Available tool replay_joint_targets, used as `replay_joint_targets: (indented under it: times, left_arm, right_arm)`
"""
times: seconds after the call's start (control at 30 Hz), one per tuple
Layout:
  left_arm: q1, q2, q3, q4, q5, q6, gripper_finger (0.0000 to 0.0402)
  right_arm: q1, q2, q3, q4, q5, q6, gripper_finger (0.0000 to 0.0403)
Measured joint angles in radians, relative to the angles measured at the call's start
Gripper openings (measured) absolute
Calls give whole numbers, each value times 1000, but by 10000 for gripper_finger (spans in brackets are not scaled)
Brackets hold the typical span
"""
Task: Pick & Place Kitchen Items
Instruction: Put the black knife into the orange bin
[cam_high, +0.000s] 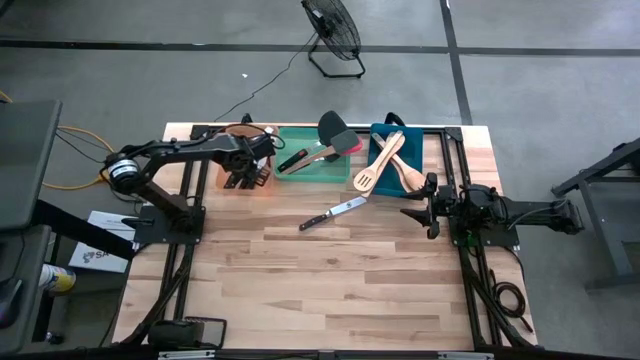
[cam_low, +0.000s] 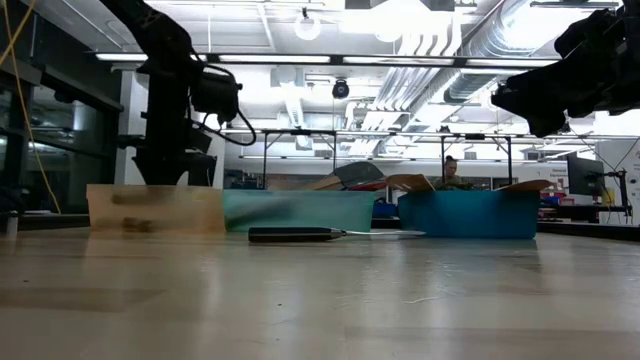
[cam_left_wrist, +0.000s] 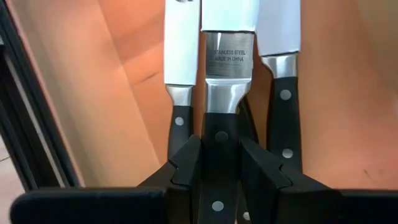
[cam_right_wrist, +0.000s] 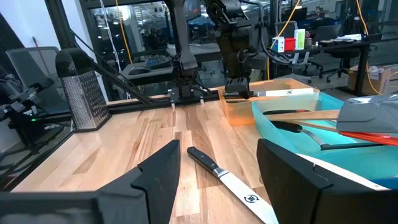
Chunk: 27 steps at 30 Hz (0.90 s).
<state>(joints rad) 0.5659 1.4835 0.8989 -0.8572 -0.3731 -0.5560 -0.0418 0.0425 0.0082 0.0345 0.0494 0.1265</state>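
- Overhead, the left gripper (cam_high: 247, 172) is down in the orange tray (cam_high: 236, 133), the first of three trays in a row along the table's (cam_high: 350, 290) far edge. Next to the orange tray sits the green tray (cam_high: 312, 168) with a black spatula (cam_high: 333, 128) and a red spatula (cam_high: 347, 145) sticking out, and beyond that the blue tray (cam_high: 420, 160) piled with wooden utensils (cam_high: 385, 160). One loose knife (cam_high: 333, 213) lies on the bare wood just in front of the green tray. The right gripper (cam_high: 428, 208) hangs near the blue tray's front corner, apart from the loose knife.
- Level with the table, the left gripper (cam_low: 165, 165) drops behind the orange tray's (cam_low: 155, 208) wall. The loose knife (cam_low: 300, 235) lies flat in front of the green tray (cam_low: 300, 210); the blue tray (cam_low: 470, 215) stands on the far side of the green one. A person (cam_low: 452, 175) shows in the room behind the blue tray.
- From the left wrist, three black-handled knives (cam_left_wrist: 229, 74) show side by side in the orange tray, and the left gripper (cam_left_wrist: 221, 165) is clenched on the handle of the middle one.
- From the right wrist, the right gripper (cam_right_wrist: 217, 180) has its fingers spread and holds nothing; the loose knife (cam_right_wrist: 227, 180) lies on the table below it, beside the green tray (cam_right_wrist: 323, 155). A metal grater (cam_right_wrist: 81, 90) stands well away from the orange tray (cam_right_wrist: 261, 109).
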Motion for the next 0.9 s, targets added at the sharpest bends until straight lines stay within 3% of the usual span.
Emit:
replay_joint_targets:
  times: [0.63,0.9]
  left_arm:
    - [24,60,0,40,25,32,96]
    - [23,60,0,40,24,47,133]
  right_arm:
    - [0,0,0,0,0,0,205]
    - [0,0,0,0,0,0,205]
